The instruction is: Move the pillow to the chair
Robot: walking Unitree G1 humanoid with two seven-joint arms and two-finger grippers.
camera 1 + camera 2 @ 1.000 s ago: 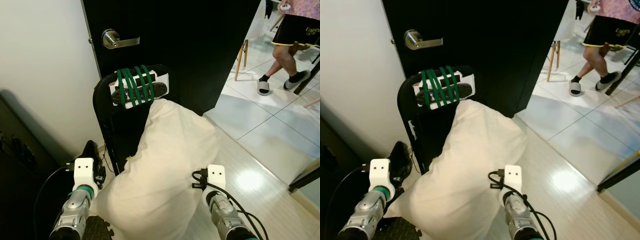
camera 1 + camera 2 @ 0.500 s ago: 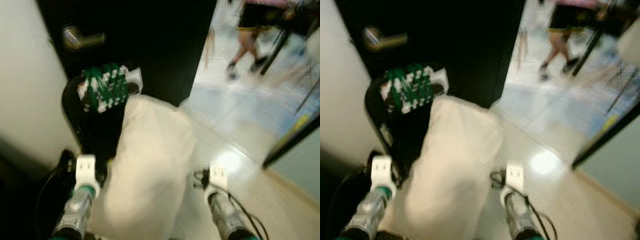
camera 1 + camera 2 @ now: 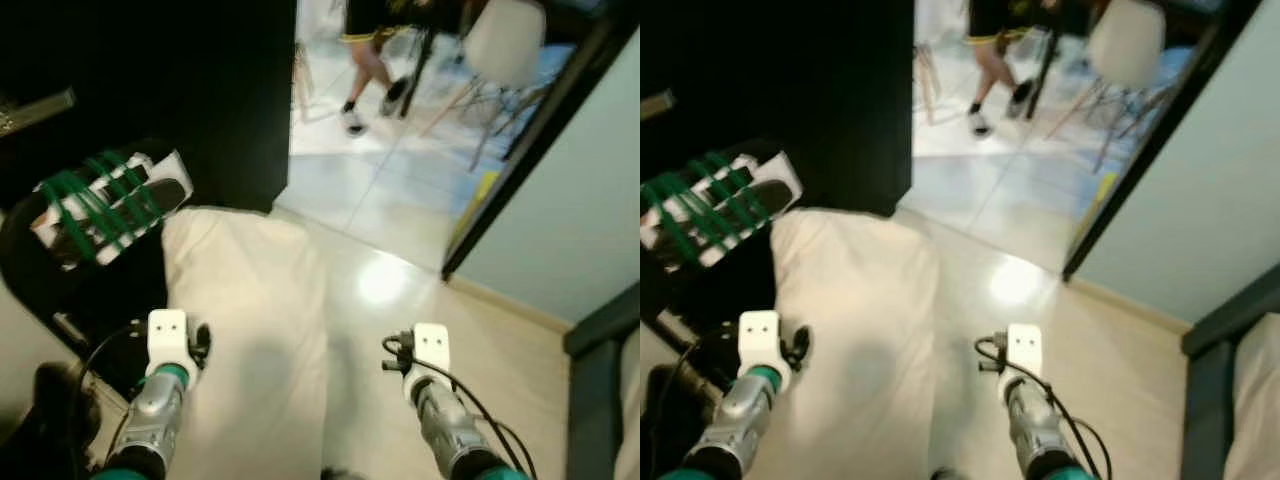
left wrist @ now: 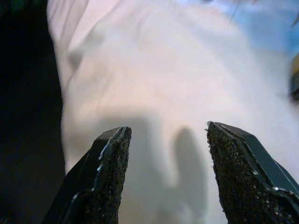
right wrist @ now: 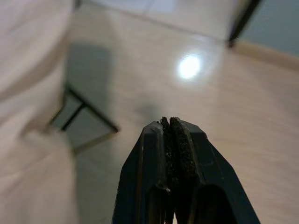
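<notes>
Left eye view is showing the big white pillow [image 3: 245, 330] lying on the black chair [image 3: 60, 290], with its top corner leaning on the chair back beside the green straps [image 3: 100, 200]. The left gripper [image 4: 163, 177] is hanging just above the pillow with its two black fingers [image 4: 105, 182] spread wide apart and nothing between them. The right gripper [image 5: 170, 140] is hanging over the shiny floor [image 3: 400, 300] beside the pillow, its fingers pressed tight together and holding nothing. A person's legs [image 3: 370, 70] are standing far off near a white chair [image 3: 505, 40].
</notes>
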